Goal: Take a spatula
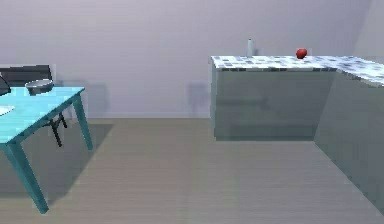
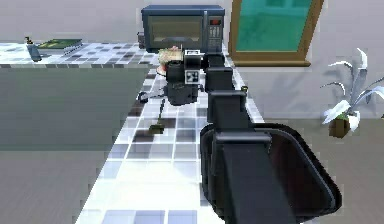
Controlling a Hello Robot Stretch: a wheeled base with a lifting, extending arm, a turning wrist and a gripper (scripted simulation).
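- Out over the tiled desk (image 2: pixel 128 152), at about seven o'clock from my jaws in the arm side view, lies a small dark thing (image 2: pixel 156 127). I judge it may be the spatula, though it is too small to be sure.
- First risk, as I judge it: I take that blob for the spatula and come away with the wrong thing, or with nothing.
- Second risk: a thin flat tool on smooth tiles gives little to grip, so it may skid or tip away if my jaws meet it off-centre.
- Third risk: a pale roundish thing (image 2: pixel 168 52) stands just beyond my jaws at twelve o'clock, with the microwave (image 2: pixel 182 25) behind it. Reaching further out could knock it.
- Fourth risk: I cannot tell whether my jaws are over, beside or touching the dark thing, so a lift from here could miss it.
- Pose: my arm (image 2: pixel 235 125) runs from six o'clock toward twelve across the desk. The two white marker squares (image 2: pixel 190 68) sit at its far end, and the dark jaw body is at about eight o'clock of them, low toward the tiles.
- State: I cannot tell whether my jaws are released or clenched. Nor can I tell whether they hold anything, since things on the desk lie at and behind them.
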